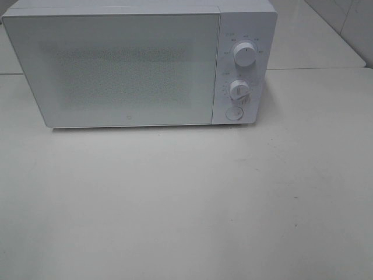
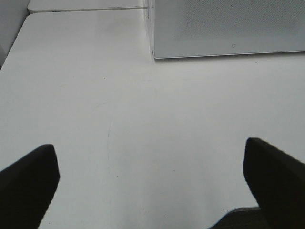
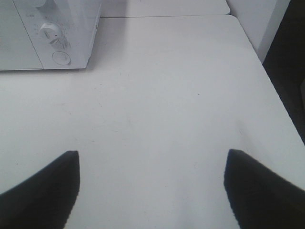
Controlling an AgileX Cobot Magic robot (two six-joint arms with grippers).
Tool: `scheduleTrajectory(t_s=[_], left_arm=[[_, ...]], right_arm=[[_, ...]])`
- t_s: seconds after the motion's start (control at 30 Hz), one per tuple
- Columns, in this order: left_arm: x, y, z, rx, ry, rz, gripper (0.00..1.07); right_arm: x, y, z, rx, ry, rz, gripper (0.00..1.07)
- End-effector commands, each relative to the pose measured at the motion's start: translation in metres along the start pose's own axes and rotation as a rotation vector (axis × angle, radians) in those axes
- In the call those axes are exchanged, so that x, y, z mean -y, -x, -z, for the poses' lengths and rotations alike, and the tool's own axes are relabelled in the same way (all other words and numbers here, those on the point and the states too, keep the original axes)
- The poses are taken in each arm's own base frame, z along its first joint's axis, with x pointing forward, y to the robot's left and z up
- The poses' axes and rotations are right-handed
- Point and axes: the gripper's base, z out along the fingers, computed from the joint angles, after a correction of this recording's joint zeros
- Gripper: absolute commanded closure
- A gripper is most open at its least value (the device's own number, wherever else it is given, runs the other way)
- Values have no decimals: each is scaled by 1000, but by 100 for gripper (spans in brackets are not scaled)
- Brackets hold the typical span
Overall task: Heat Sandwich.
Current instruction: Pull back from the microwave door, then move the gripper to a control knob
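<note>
**Q:** What was the unit count on the work surface?

**A:** One white microwave stood at the back of the white table. Its one door was closed. The control panel at the right end of the front carried two dials, an upper knob and a lower knob. One round button sat beneath them. A second tabletop butted against the first along a seam behind the microwave.

**Q:** And the grippers?

**A:** There were two. The left gripper hung over bare table in front of the door's lower corner, at the end away from the knobs. Its two dark fingers were spread wide, with nothing between them. The right gripper hung over bare table in front of the panel end. Its two fingers were also well parted and gripped nothing.

**Q:** Where was the sandwich?

**A:** I could not tell. None of the three views showed it, and the speckled door panel gave no view of the interior.
</note>
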Motion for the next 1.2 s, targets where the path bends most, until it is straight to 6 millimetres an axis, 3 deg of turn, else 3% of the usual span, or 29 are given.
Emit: scheduleTrajectory(t_s=[0.03, 0.47, 1.2], left_arm=[[1, -1, 3, 33, -4, -1, 9], [1, -1, 3, 33, -4, -1, 9], [1, -1, 3, 33, -4, -1, 9]], right_arm=[[0, 7, 5, 58, -3, 0, 32], [-6, 40, -19, 54, 9, 27, 32], [-22, 84, -103, 10, 48, 54, 32]])
